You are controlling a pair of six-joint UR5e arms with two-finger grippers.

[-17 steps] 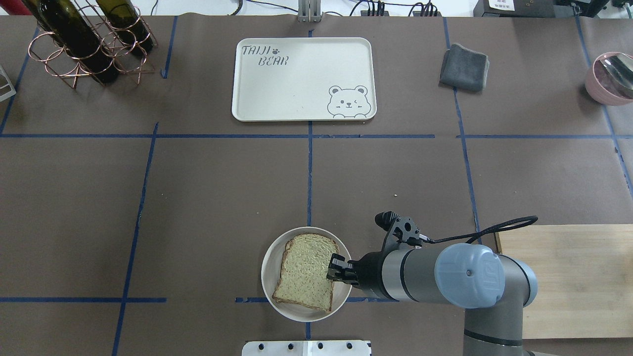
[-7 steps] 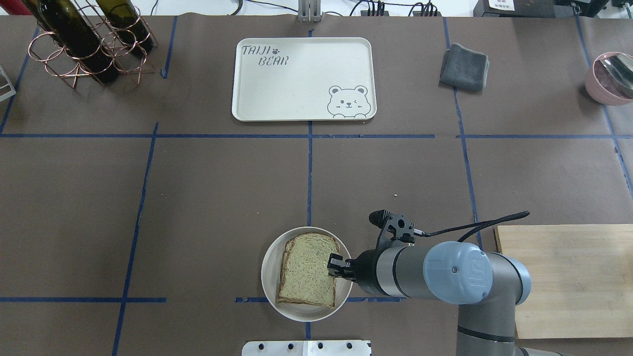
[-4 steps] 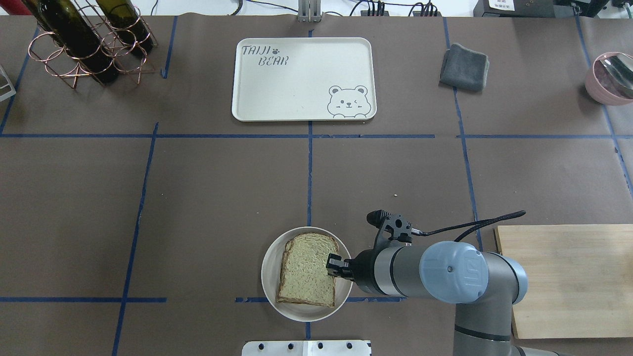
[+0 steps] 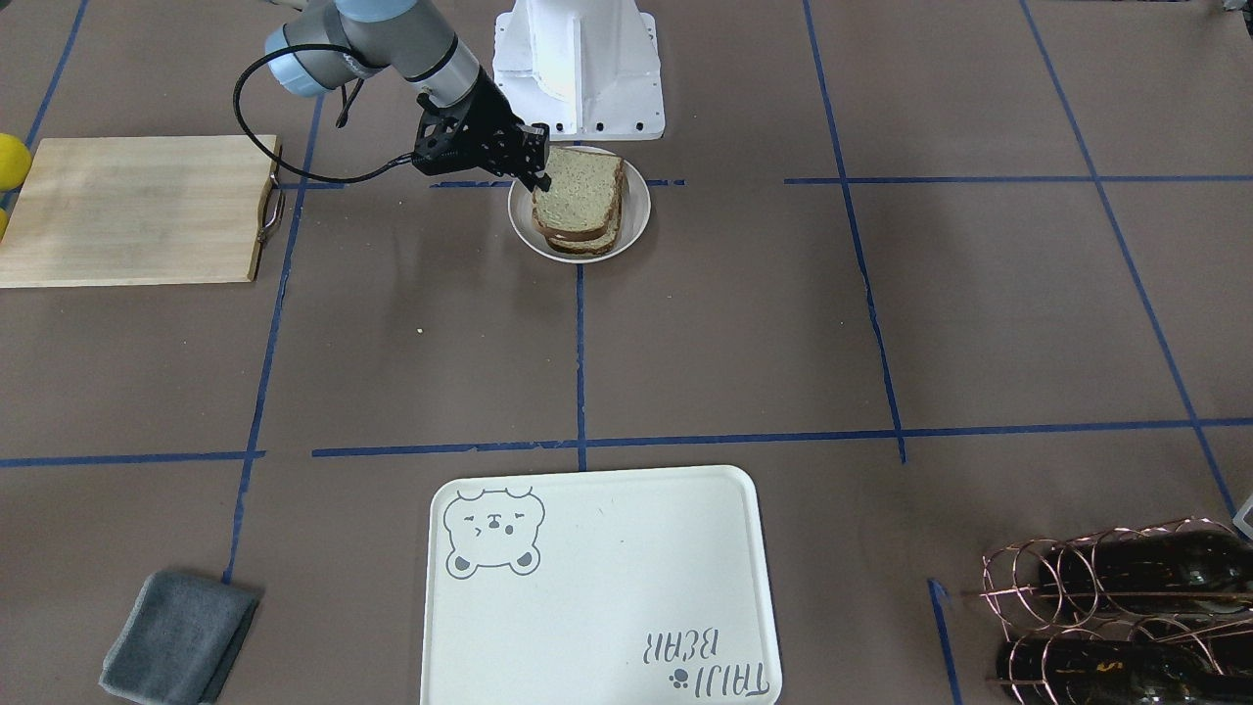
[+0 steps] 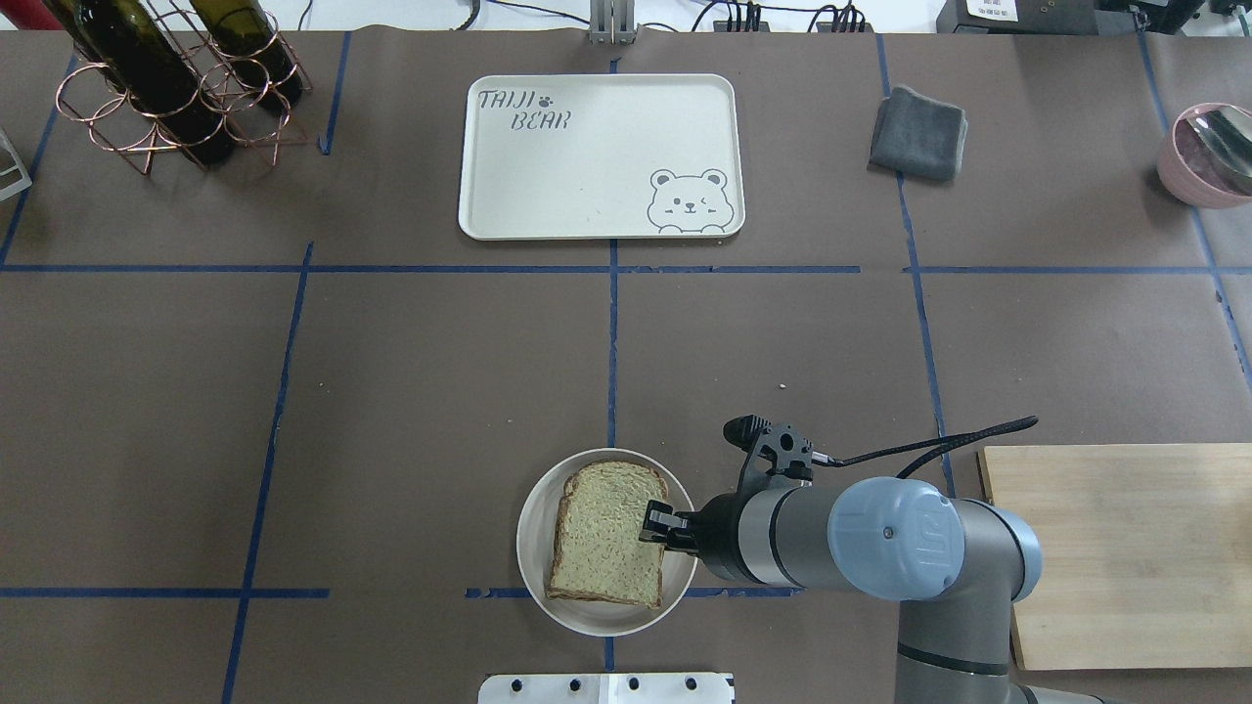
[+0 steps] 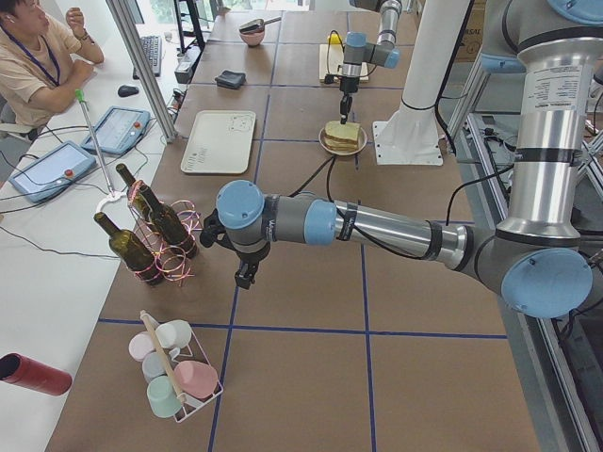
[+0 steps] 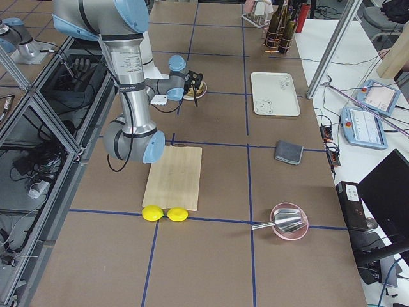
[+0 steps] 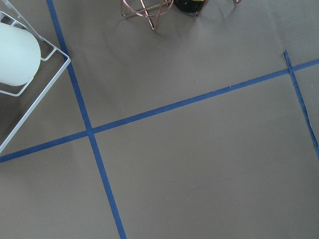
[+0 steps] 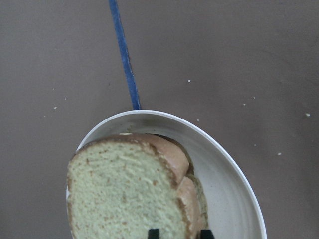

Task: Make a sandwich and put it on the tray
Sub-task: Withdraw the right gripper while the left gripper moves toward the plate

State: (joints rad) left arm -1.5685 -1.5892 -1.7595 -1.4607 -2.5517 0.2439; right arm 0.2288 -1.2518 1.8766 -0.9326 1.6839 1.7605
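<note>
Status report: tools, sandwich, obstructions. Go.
Left tool over bare table, state unknown. Right tool straddles the sandwich top slice's edge, grip unclear. Sandwich stacked on plate, tray empty. Nothing between plate and tray.

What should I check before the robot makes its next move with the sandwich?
1. Sandwich assembled: ok, its bread slices lie stacked on the plate.
2. Right gripper grip: cannot tell. It sits at the bread's edge, but no view shows whether it clamps.
3. Tray ready: ok, nothing lies on it.
4. Way from plate to tray: ok, no object lies between them in the overhead view.
5. Left gripper out of the way: ok, it hangs near the bottle rack, far from the plate.
</note>
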